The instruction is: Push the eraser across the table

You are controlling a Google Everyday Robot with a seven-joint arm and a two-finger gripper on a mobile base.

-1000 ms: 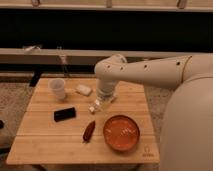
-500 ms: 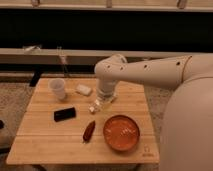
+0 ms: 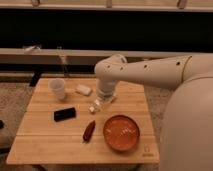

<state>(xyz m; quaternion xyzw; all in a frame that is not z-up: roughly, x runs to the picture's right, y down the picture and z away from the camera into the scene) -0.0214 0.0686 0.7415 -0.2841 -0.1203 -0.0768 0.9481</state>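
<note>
The bamboo-plank table (image 3: 45, 142) has a small dark logo near its front right corner. A white oblong block, which looks like the eraser (image 3: 83, 90), lies at the back of the top, right of a white cup (image 3: 57, 88). My gripper (image 3: 101, 104) reaches down from the white arm to well above the tabletop near the middle. It sits just right of and in front of the eraser, a short gap apart from it. A small pale piece (image 3: 93, 108) shows at the gripper's lower left.
A black flat rectangular object (image 3: 65, 114) lies left of the gripper. A red-brown elongated object (image 3: 89, 131) and an orange bowl (image 3: 121, 132) sit toward the front. My white arm and body fill the right side. A dark bench runs behind the table.
</note>
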